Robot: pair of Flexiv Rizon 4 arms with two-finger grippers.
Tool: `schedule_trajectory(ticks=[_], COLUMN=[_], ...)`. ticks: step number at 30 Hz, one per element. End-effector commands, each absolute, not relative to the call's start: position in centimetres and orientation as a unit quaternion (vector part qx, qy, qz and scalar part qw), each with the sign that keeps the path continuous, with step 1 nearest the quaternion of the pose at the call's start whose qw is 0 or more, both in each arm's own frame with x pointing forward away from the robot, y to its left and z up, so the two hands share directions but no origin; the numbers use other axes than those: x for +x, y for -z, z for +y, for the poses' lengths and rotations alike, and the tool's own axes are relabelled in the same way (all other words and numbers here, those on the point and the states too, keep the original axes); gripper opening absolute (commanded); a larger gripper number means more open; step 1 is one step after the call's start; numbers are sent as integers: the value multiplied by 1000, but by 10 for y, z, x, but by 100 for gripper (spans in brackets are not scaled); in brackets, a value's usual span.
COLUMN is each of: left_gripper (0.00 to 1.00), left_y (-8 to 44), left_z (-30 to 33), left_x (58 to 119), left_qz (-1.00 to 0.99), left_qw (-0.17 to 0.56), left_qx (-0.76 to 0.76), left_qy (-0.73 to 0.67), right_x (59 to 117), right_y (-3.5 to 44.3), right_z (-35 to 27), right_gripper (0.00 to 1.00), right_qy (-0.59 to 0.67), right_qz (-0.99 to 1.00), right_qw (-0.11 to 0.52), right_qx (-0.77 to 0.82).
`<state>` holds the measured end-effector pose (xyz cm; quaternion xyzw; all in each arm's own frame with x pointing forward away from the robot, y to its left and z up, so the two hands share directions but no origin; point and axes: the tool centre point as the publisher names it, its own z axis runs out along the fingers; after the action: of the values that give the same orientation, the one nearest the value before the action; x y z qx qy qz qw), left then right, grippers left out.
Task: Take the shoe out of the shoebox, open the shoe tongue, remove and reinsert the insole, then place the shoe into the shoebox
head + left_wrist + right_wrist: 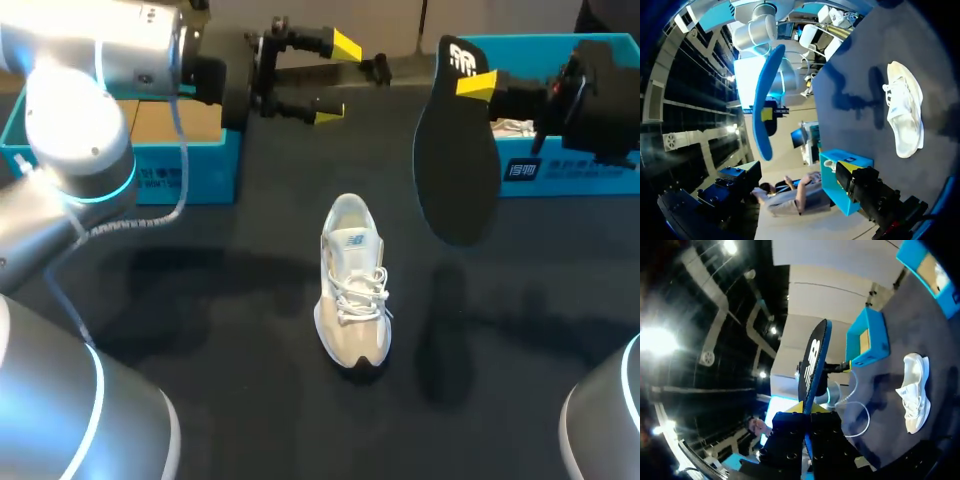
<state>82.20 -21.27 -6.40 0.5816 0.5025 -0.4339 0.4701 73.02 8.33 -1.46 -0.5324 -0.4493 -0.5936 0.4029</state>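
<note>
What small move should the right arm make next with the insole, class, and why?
Probably move the insole toward the left gripper to hand it over. The right gripper holds the insole in the air, apart from the shoe, which stands on the table. The left gripper hangs open, near the insole.

My left arm [70,120] was rounded silver-grey links with a glowing cyan ring [105,190] and a thin grey cable [182,150]. My left gripper [338,80] and right gripper [472,86] were black, yellow-tipped.
</note>
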Motion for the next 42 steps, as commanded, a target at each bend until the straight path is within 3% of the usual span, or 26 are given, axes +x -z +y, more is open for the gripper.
schedule_trajectory(ticks=[1,10,26,42], left_gripper=[100,100,100,100], left_y=[68,70,54,68], left_z=[-211,-212,-217,-230], left_x=[816,803,791,784], left_qz=[490,477,467,442], left_qw=[488,494,509,509], left_qx=[567,566,556,566], left_qy=[446,456,462,475], right_x=[741,774,774,816], right_y=[22,35,35,40], right_z=[89,82,82,91], right_gripper=[0,0,0,0], right_qy=[582,595,595,520], right_qz=[-426,-371,-371,-431], right_qw=[408,388,388,371], right_qx=[-560,-597,-597,-637])
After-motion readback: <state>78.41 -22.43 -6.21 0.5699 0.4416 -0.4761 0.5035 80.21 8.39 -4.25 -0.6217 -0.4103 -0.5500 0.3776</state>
